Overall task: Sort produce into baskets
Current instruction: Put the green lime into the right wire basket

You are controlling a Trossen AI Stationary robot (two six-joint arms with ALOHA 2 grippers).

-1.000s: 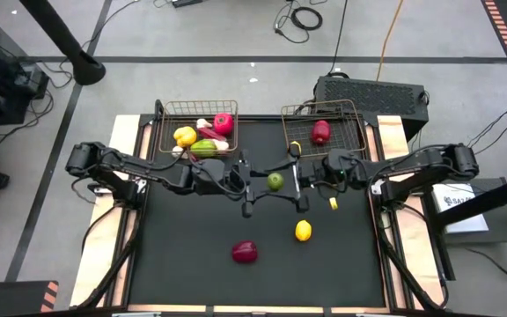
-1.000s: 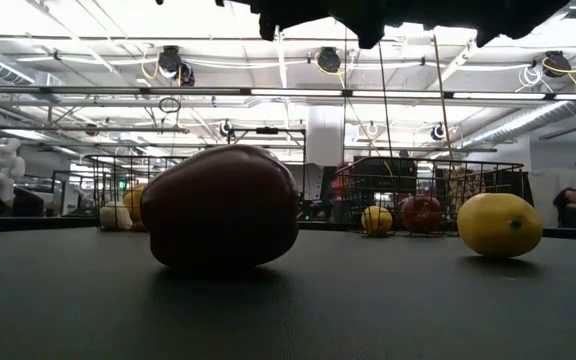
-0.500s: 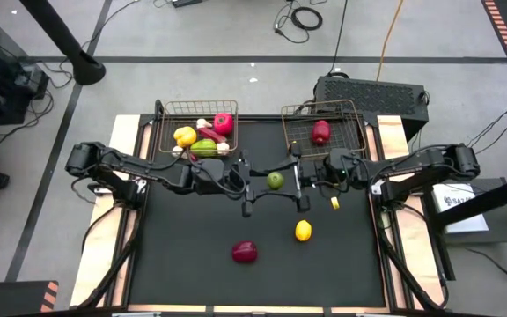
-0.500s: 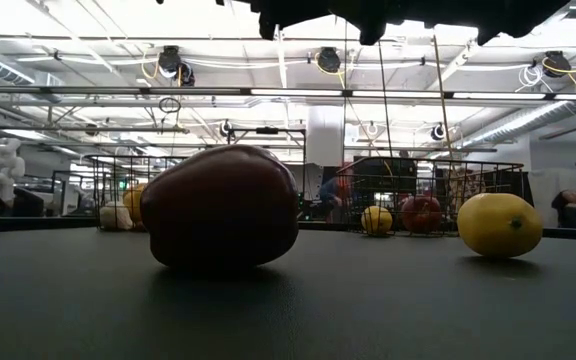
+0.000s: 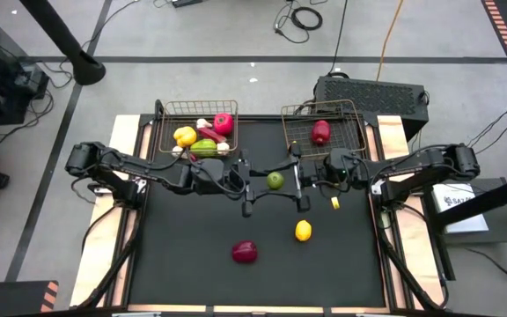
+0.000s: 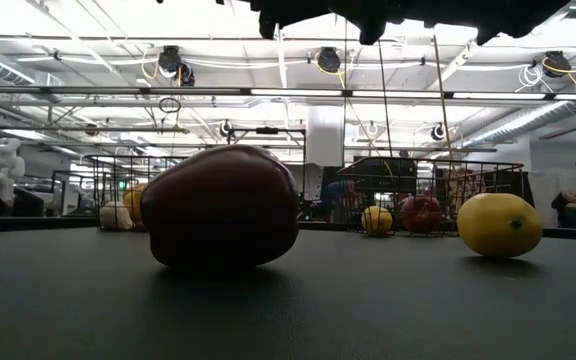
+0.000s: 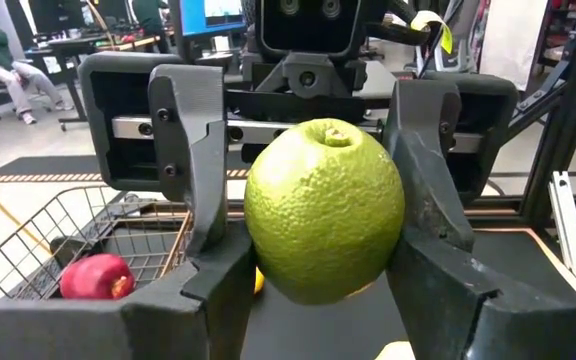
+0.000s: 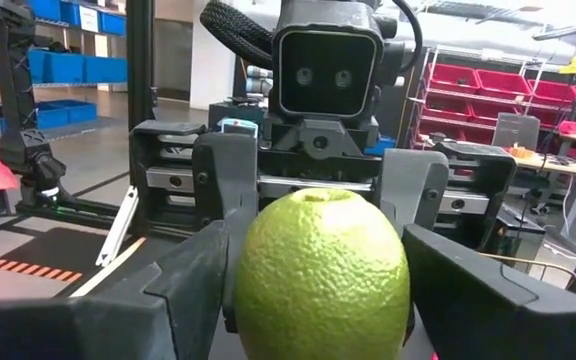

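High view: both arms met over the middle of the worktop (image 5: 192, 273), the left end effector (image 5: 252, 187) and the right end effector (image 5: 298, 182) facing one another with the lime (image 5: 275, 180) between them. Against the pictures of a second earlier, nothing on the worktop had shifted. The only change lay at the right end effector, whose fingers had drawn in slightly and then held. This was judged to be a hand-over in progress, the lime passing from left to right for the right basket (image 5: 324, 132), which held a red apple (image 5: 320, 132). The left basket (image 5: 196, 129) held a yellow pepper, a red pepper, a green piece and others. A lemon (image 5: 303, 231) and a dark red pepper (image 5: 244, 253) lay loose and unsorted.

Low view: the dark red pepper (image 6: 220, 208) and lemon (image 6: 499, 225) stood well apart on the worktop, both baskets behind them. The end effectors showed only as dark shapes at the upper edge; the lime was not visible here.

Left wrist view: the lime (image 7: 325, 222) sat gripped between the left fingers (image 7: 200, 175), with the right end effector directly behind it. The apple (image 7: 95, 277) lay in its basket beyond.

Right wrist view: the right fingers (image 8: 193, 280) flanked the lime (image 8: 321, 275) closely. Contact on both sides appeared likely but could not be confirmed, something the overhead picture was too distant to show.
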